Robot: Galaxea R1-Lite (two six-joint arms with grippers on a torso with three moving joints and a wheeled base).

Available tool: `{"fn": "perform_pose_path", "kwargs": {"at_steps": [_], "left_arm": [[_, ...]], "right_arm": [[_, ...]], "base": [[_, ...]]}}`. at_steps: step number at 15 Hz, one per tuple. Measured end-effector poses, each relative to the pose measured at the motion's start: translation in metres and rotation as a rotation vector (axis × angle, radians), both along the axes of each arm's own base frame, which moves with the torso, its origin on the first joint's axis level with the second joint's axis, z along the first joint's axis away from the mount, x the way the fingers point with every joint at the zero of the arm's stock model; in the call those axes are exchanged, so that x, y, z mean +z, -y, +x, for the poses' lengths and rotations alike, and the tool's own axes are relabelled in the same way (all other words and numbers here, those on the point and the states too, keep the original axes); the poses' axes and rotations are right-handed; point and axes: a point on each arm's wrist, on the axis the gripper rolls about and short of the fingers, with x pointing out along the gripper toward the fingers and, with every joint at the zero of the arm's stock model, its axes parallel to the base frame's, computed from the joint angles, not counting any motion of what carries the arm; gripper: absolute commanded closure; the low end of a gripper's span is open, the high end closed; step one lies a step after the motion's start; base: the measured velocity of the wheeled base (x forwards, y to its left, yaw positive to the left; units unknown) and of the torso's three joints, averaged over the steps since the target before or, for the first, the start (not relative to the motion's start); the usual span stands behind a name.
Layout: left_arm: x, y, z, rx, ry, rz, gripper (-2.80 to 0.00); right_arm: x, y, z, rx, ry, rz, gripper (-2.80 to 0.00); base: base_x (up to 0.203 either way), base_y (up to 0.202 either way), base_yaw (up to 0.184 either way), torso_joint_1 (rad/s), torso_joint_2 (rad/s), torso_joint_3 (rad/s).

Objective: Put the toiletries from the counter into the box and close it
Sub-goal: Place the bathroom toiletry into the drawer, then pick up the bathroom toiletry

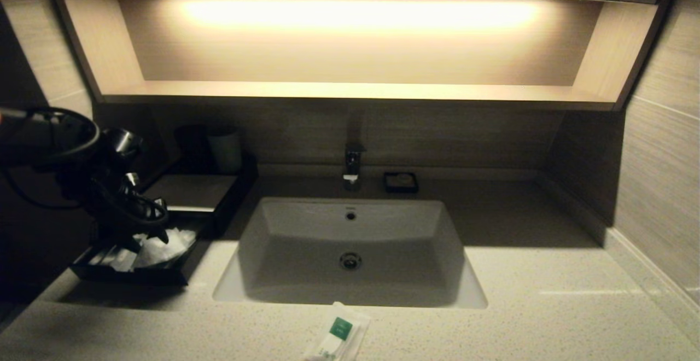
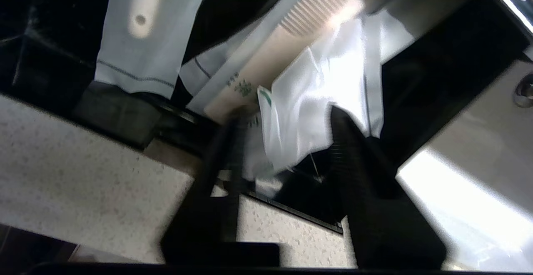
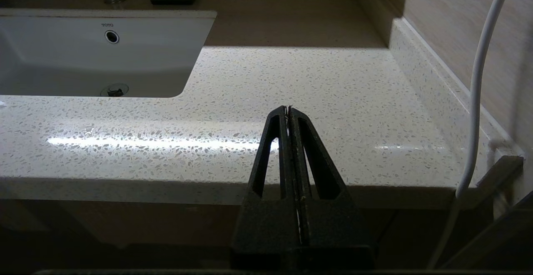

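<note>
The black box (image 1: pixel 188 191) stands at the counter's (image 1: pixel 547 295) back left, its shallow drawer tray (image 1: pixel 131 280) pulled out toward me. White packets (image 1: pixel 164 246) lie in the tray. My left gripper (image 1: pixel 158 230) hangs just over them, open, and a puffy white packet (image 2: pixel 316 91) lies loose between its fingers (image 2: pixel 354 150). A packet with a green label (image 2: pixel 141 37) and a comb packet (image 2: pixel 266 58) lie beside it. One more green-labelled packet (image 1: pixel 339 336) rests on the counter's front edge, before the sink (image 1: pixel 350 224). My right gripper (image 3: pixel 288 109) is shut and empty, low by the counter's front right.
A dark cup and a light grey one stand on the box's rear part. A faucet (image 1: pixel 353 164) and a small black soap dish (image 1: pixel 401 181) sit behind the sink. A lit wooden shelf (image 1: pixel 355 90) overhangs the back. A white cable (image 3: pixel 479 79) hangs by the right wall.
</note>
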Motion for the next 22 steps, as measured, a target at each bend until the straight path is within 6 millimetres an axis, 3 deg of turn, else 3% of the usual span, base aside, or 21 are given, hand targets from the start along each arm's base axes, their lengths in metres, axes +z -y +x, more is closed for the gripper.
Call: {"fn": "perform_pose_path", "kwargs": {"at_steps": [9,10,14,22], "left_arm": [[0.047,0.015,-0.032,-0.035,0.1,0.008,-2.8],[0.052,0.017,-0.036,-0.042,0.114,0.011,0.0],[0.074,0.04,-0.052,-0.136,0.179,0.026,0.0],[0.085,0.132,-0.073,-0.461,0.221,0.005,0.0]], "right_arm": [[0.0,0.0,0.0,0.0,0.0,0.0,0.0],[0.0,0.0,0.0,0.0,0.0,0.0,0.0],[0.0,0.0,0.0,0.0,0.0,0.0,0.0],[0.0,0.0,0.0,0.0,0.0,0.0,0.0]], "base": [[0.0,0.0,0.0,0.0,0.0,0.0],[0.0,0.0,0.0,0.0,0.0,0.0],[0.0,0.0,0.0,0.0,0.0,0.0],[0.0,0.0,0.0,0.0,0.0,0.0]]}}
